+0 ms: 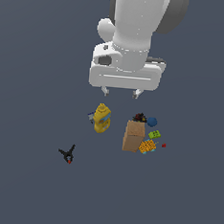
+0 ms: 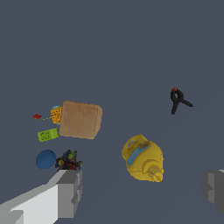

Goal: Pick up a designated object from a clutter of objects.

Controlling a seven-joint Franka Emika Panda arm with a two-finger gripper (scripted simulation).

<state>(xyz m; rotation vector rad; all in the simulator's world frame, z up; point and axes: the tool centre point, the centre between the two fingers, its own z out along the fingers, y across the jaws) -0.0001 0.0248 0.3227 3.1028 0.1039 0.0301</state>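
The designated object, a tiny black pronged item with a red tip (image 1: 68,154), lies alone on the grey floor, off to the exterior view's left of the clutter; it also shows in the wrist view (image 2: 178,100). The clutter holds a yellow bottle (image 1: 102,118), a tan wooden block (image 1: 133,135), a blue ball (image 1: 152,122), a green piece (image 1: 154,134), an orange checkered piece (image 1: 147,146) and a tiny red cube (image 1: 164,145). My gripper (image 1: 121,91) hangs open and empty above the clutter, between bottle and block, far from the designated object.
A dark lump with red specks (image 1: 140,117) sits behind the block next to the blue ball; it shows in the wrist view (image 2: 68,160) close to one fingertip (image 2: 69,192). The floor is plain grey.
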